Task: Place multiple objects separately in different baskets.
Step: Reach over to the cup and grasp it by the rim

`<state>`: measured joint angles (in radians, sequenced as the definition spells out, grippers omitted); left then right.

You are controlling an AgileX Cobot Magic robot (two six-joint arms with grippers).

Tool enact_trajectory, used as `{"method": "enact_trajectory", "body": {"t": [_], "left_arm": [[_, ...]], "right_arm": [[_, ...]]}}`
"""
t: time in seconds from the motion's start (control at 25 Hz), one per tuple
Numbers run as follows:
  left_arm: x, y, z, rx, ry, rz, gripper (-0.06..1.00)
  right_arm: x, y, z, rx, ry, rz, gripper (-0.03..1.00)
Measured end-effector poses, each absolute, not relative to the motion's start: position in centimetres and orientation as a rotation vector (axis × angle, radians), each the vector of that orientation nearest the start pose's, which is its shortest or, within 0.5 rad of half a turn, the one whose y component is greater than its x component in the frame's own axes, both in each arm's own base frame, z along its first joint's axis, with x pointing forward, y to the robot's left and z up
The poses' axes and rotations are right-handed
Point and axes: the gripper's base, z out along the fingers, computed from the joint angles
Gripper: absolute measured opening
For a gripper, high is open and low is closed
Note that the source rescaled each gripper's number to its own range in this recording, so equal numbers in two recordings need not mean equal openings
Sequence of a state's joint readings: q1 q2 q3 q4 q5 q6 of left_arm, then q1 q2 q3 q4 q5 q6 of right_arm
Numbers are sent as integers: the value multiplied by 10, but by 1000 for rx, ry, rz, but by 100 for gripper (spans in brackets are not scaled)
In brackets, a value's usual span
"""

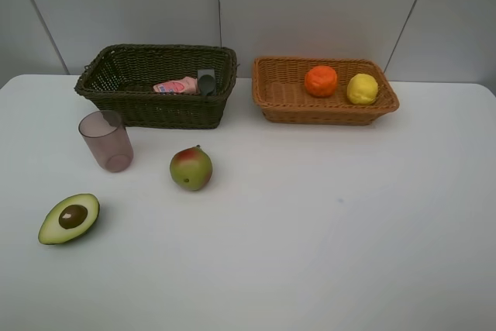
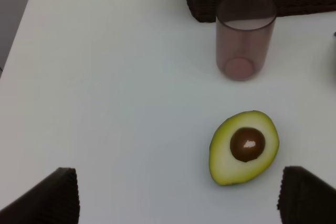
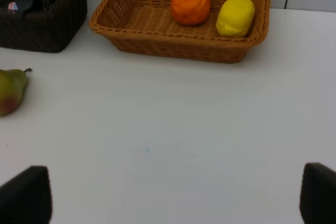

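The dark brown-green basket (image 1: 155, 111) at the back left holds a small pink bottle (image 1: 177, 85) and a black pump bottle (image 1: 206, 81). The orange-tan basket (image 1: 325, 115) at the back right holds the orange (image 1: 321, 81) and the lemon (image 1: 362, 88). The mauve cup (image 1: 106, 140), the red-green pear-like fruit (image 1: 191, 168) and the halved avocado (image 1: 70, 218) stand on the table. My left gripper (image 2: 178, 203) is open, above the table just short of the avocado (image 2: 244, 148). My right gripper (image 3: 170, 203) is open over bare table. No marker shows.
The white table (image 1: 325, 230) ends at a grey panelled wall (image 1: 310, 5) just behind the baskets. Its left edge (image 2: 18, 35) shows in the left wrist view. In the right wrist view the fruit (image 3: 10, 92) lies off to one side.
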<state>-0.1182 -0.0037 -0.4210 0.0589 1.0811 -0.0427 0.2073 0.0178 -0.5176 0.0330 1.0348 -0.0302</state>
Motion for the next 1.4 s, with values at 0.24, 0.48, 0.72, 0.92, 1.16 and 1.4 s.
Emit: {"method": "enact_trajectory", "body": {"t": [0.24, 0.48, 0.72, 0.92, 1.16, 1.4], "left_arm": [[13, 3, 279, 83, 2177, -28, 100], [43, -1, 314, 91, 2268, -21, 100], [87, -6, 341, 99, 2364, -13, 100], [131, -10, 346, 110, 2471, 18, 100], [187, -16, 339, 124, 2577, 35, 100], [238, -23, 310, 140, 2680, 45, 100]], "right_arm": [[-4, 2, 284, -240, 2007, 151, 100], [-4, 2, 284, -240, 2007, 151, 100], [-4, 2, 284, -240, 2007, 151, 100], [-4, 2, 284, -240, 2007, 151, 100], [-4, 2, 284, -240, 2007, 151, 100], [-4, 2, 284, -240, 2007, 152, 100]]}}
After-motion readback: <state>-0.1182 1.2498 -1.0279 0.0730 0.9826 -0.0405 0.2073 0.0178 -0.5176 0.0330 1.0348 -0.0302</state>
